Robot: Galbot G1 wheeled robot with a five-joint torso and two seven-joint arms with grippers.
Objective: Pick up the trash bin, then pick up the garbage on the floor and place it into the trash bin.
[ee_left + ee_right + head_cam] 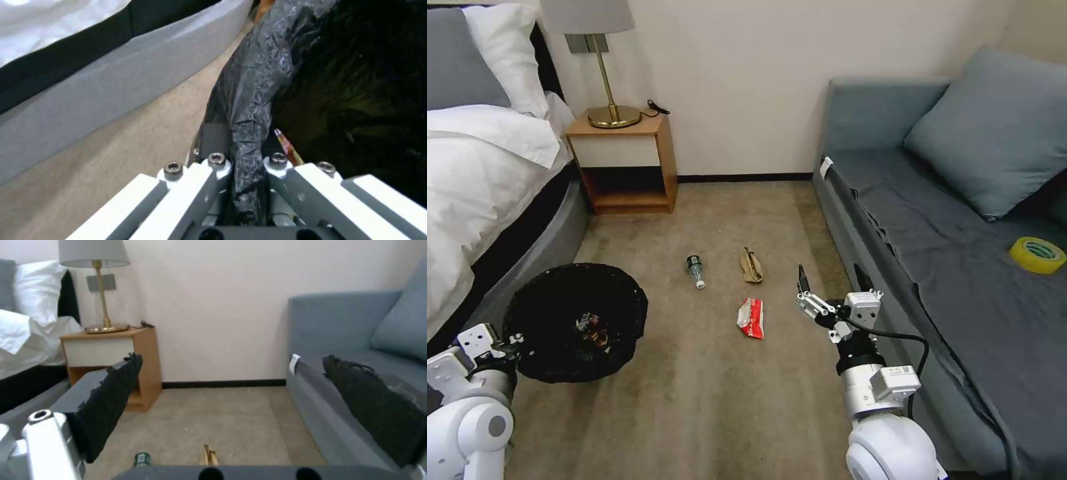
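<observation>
Left end effector (242, 186) is clamping the bin (575, 322) rim, holding it tilted by the bed, mouth facing up at the camera. Right end effector (832, 279) is hovering wide open by the sofa. Bottle (695, 271), paper bag (751, 265) and red wrapper (751, 318) are lying on the floor between, long axes running roughly toward the wall.

The white left arm is held low at the robot's left, its left gripper (240, 186) clamped on the crinkly black bag rim of the trash bin (577, 320). The white right arm is raised forward (cable looped at the wrist), the right gripper (830, 280) spread wide with nothing between its black pads (111, 400).
</observation>
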